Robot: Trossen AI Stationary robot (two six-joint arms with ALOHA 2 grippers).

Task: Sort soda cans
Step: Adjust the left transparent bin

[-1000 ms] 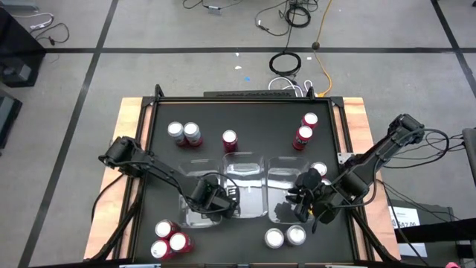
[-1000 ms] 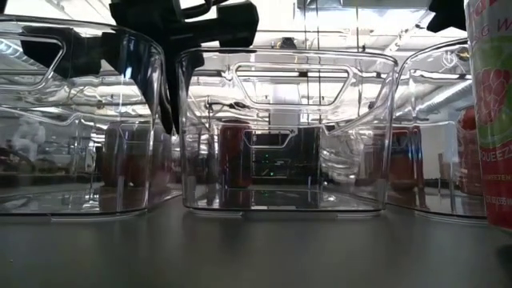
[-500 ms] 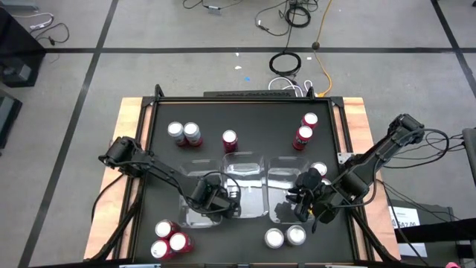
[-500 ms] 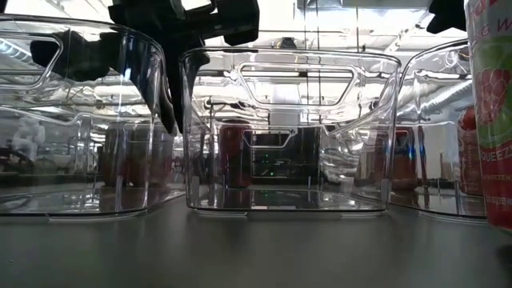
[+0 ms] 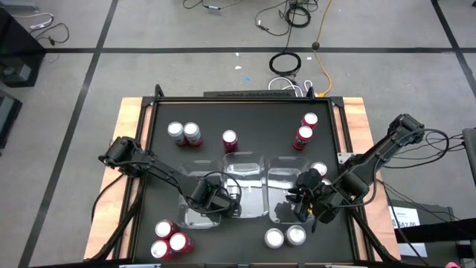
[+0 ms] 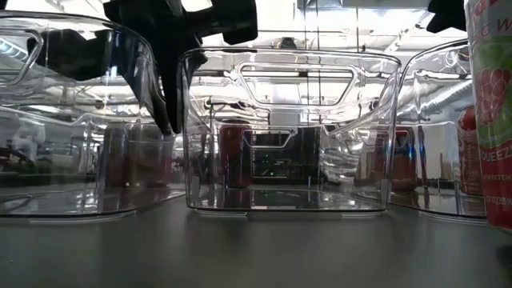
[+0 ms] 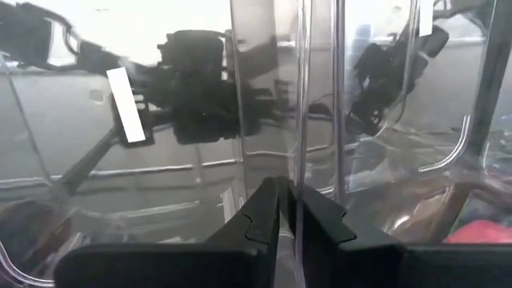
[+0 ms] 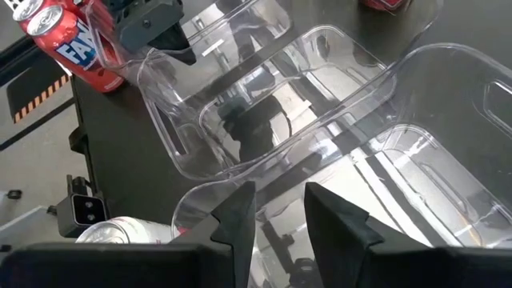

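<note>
Three clear trays stand side by side mid-table: left tray (image 5: 199,205), middle tray (image 5: 246,184), right tray (image 5: 286,192). My left gripper (image 5: 232,202) is shut on the left tray (image 6: 72,120), between it and the middle tray (image 6: 288,128). My right gripper (image 5: 299,206) is open and hovers over the right tray's near end (image 8: 264,172). Red cans (image 5: 230,140) (image 5: 302,138) and silver cans (image 5: 175,131) (image 5: 318,170) stand upright on the table around the trays. None is held. My left gripper pinches the left tray's right-hand wall at its rim (image 7: 298,152), one finger inside the tray and one outside. The fingers (image 6: 164,96) come from above, pointing down. The tray sits flat on the table.
Red cans (image 5: 167,240) cluster near the table's near-left corner, and two silver cans (image 5: 285,237) stand in front of the right tray. A red can (image 6: 492,112) looms close at the low view's right. The table has raised wooden side edges (image 5: 131,112).
My left gripper has turned a little with the left tray's right wall. The tray has stayed flat on the table. My right arm has kept still.
</note>
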